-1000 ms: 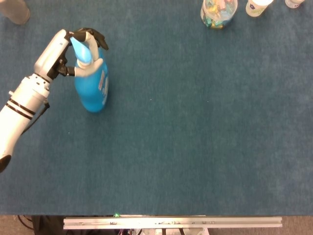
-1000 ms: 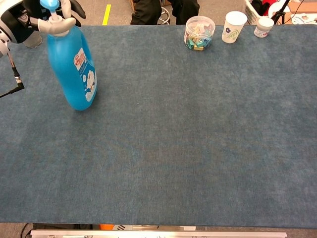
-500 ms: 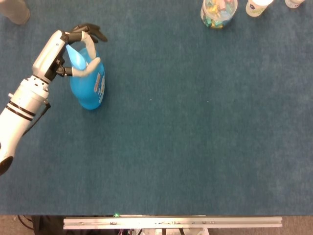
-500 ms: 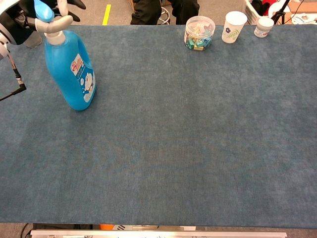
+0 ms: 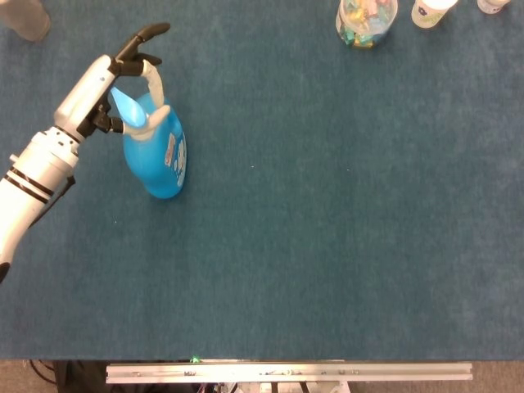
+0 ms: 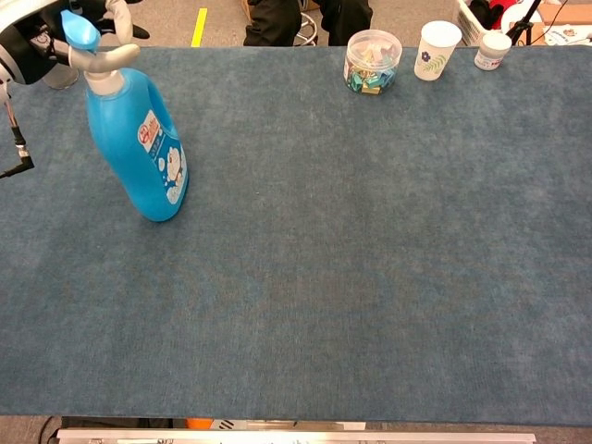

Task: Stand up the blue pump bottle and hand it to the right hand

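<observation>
At far left, blue pump bottle (image 5: 155,155) stands upright; left hand (image 5: 123,70) touches pump, fingers apart, grip unclear; next needs firm hold, then carry rightwards

Bottle base slides nearer while the fingers loosen at the pump

The blue pump bottle (image 5: 157,153) now stands with its base further from the fingers (image 5: 144,37) than a second ago, its pump head leaning back toward them. The left hand (image 5: 123,74) has opened since then: its dark fingertips, earlier curled over the pump top, now point up and away.
</observation>
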Robot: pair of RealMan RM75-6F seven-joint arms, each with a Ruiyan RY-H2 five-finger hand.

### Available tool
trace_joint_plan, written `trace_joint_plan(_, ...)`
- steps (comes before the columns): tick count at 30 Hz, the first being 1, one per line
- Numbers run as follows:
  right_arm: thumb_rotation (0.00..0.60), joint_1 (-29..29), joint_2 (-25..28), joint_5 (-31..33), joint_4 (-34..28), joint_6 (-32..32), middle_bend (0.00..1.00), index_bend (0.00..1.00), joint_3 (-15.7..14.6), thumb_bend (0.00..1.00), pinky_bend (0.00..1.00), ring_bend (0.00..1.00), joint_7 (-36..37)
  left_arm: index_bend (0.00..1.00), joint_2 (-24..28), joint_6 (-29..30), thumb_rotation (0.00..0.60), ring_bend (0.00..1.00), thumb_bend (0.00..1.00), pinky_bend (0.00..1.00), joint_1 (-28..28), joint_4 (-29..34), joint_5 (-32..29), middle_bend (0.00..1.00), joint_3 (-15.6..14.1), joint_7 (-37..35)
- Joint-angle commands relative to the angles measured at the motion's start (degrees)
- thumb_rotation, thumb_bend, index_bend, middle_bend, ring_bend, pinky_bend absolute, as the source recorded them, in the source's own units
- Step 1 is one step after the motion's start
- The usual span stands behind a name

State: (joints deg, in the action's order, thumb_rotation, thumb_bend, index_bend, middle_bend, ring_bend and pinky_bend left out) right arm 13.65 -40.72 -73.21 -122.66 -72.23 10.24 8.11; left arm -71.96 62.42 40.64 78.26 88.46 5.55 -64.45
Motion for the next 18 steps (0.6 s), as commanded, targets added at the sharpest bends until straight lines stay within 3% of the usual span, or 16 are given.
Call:
trace_joint_plan(1, 0.6, -0.06, 0.02, -0.11, 0.03, -0.12, 0.3, 0.25, -0.01, 0.19, 0.27, 0.21, 0.06, 0.02, 0.78, -0.7, 0.6, 0.0, 0.38, 0.18, 0.18, 0.94, 0.27, 0.01, -0.41, 1.41)
trace_joint_plan(5, 0.6, -0.1, -0.02, -0.19, 0.11, -0.2, 0.3, 0.25, -0.01, 0.19, 0.27, 0.21, 0.25, 0.0, 1.7, -1.61, 0.587, 0.0, 0.33, 0.15, 0.71, 1.94, 0.79, 0.0, -0.67, 3.0)
trace_joint_plan(12, 0.6, -0.14, -0.16, -0.04, 0.42, -0.33, 0.3, 0.25, 0.04, 0.2, 0.27, 0.21, 0.47, 0.0, 2.97, -2.6, 0.374, 0.0, 0.26, 0.15, 1.16, 3.79, 0.56, 0.0, -0.55, 3.33)
trace_joint_plan(18, 0.6, -0.25, -0.2, -0.08, 0.63, -0.46, 0.3, 0.25, 0.06, 0.19, 0.27, 0.21, 0.88, 0.0, 4.3, -2.79, 0.342, 0.0, 0.26, 0.15, 1.2, 5.89, 0.47, 0.0, -0.38, 2.84)
